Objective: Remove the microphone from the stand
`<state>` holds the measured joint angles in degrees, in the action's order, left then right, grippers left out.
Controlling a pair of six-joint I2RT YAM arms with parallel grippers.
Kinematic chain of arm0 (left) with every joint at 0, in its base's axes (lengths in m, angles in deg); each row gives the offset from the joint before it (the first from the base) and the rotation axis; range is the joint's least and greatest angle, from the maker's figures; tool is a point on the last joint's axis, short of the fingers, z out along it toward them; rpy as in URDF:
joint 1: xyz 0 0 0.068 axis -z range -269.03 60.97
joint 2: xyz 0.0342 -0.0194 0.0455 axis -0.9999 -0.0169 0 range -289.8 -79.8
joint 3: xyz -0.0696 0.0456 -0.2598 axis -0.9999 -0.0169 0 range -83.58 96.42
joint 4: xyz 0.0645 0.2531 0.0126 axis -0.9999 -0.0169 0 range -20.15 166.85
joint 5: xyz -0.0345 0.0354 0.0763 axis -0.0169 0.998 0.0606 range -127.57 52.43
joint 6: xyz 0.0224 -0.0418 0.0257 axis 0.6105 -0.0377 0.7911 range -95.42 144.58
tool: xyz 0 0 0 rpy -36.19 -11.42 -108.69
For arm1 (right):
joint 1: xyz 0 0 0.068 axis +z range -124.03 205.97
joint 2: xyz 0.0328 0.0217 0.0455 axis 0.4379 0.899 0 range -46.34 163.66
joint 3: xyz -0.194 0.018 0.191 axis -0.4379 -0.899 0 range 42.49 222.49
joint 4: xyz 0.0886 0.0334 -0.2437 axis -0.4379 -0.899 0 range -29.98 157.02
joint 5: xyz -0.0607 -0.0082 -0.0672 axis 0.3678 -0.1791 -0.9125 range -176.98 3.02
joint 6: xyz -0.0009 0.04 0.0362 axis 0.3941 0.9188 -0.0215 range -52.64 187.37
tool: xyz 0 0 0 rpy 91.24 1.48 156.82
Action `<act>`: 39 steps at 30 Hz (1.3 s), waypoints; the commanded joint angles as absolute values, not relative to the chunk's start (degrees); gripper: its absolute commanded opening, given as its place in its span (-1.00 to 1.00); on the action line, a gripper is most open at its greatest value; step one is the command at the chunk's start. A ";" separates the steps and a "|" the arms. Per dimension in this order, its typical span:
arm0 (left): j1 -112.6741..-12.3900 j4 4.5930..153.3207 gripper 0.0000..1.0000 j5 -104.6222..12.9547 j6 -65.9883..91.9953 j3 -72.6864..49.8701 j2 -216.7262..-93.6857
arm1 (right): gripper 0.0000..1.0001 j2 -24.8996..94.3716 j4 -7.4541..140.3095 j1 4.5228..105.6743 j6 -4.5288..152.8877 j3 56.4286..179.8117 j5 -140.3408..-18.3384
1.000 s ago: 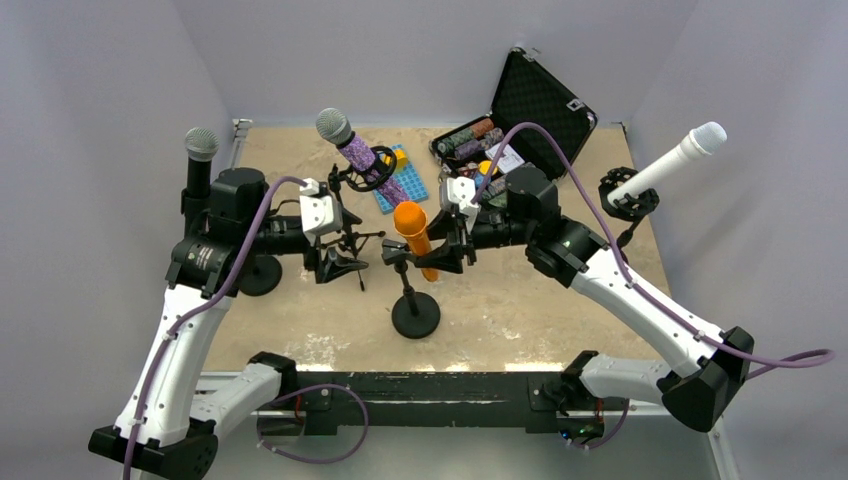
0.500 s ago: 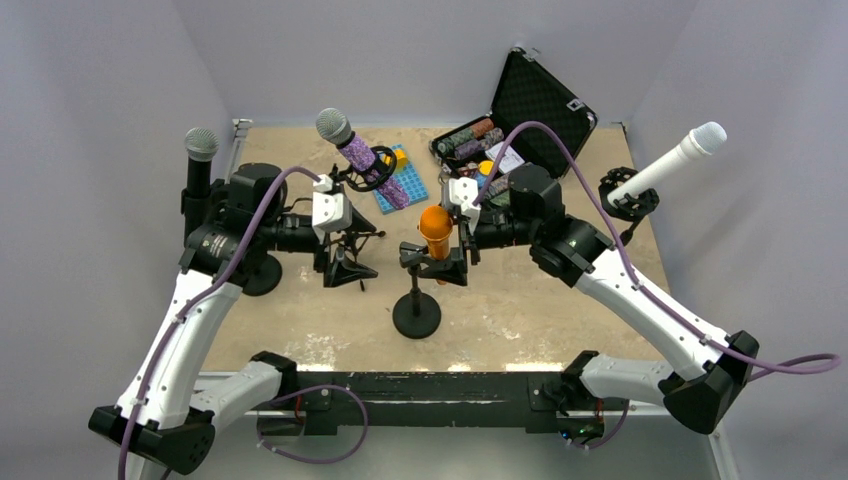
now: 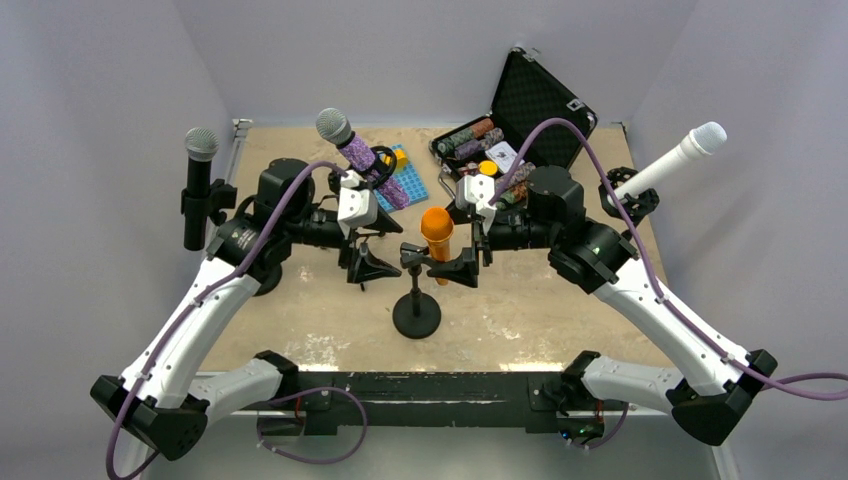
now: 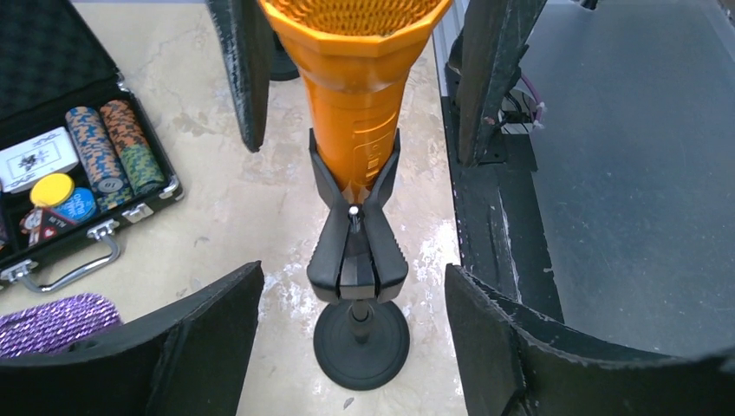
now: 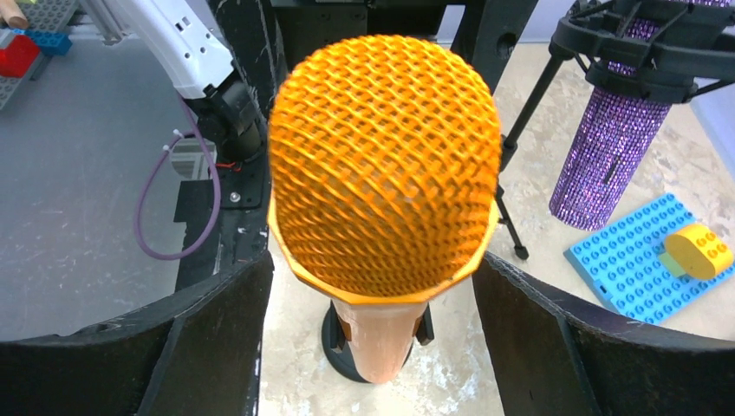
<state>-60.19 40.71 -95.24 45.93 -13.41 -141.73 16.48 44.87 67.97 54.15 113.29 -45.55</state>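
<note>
Status check, task not yet done. The orange microphone (image 3: 436, 225) sits upright in the black spring clip (image 4: 357, 251) of its round-based stand (image 3: 416, 315), near the middle of the bench (image 3: 540, 310). In the left wrist view the clip's prongs hug the lower body of the mic on both sides, so nothing has come free.

Right hand (image 3: 462, 266): released. Its fingers (image 5: 208, 347) flank the mic from the right, and I see bench showing between each finger and the orange body, so there is no contact that I can confirm. From the left wrist camera the same two fingers stand either side of the mic body above the clip.

Left hand (image 3: 368, 262): also released and holding nothing. It faces the stand from the left, roughly level with the clip, just beside it but apart.

My judgement is that only the approach is complete. What is left:
- clench the right hand on the mic body
- steady the stand or clip with the left hand
- draw the mic up and out of the prongs

The purple glitter microphone (image 3: 365, 158), white microphone (image 3: 670, 160) and poker chip case (image 3: 520, 120) at the far side are not involved.
</note>
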 commanded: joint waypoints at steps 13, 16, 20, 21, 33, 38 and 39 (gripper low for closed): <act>-56.06 44.43 0.27 -90.56 47.69 -13.43 -145.40 | 0.57 15.52 47.70 67.72 57.06 113.63 -46.71; -56.04 44.20 0.12 -90.30 47.93 -13.70 -145.38 | 0.48 16.23 48.40 67.72 58.11 113.82 -46.32; -55.99 43.01 -0.21 -90.11 49.20 -13.62 -145.72 | 0.39 16.58 50.03 67.72 59.83 113.48 -46.20; -55.97 42.83 -0.31 -90.32 49.50 -13.57 -145.83 | 0.32 16.84 50.42 67.72 60.18 113.38 -46.16; -55.99 40.97 -1.00 -91.27 51.37 -14.42 -145.63 | -1.00 17.31 51.98 67.59 62.30 117.67 -47.59; -56.03 41.29 -1.00 -91.74 50.92 -14.92 -145.65 | -1.00 18.44 50.38 67.37 61.98 125.24 -47.22; -56.01 41.45 -0.82 -91.86 50.74 -14.92 -145.57 | -1.00 18.58 50.33 67.37 61.73 125.68 -47.19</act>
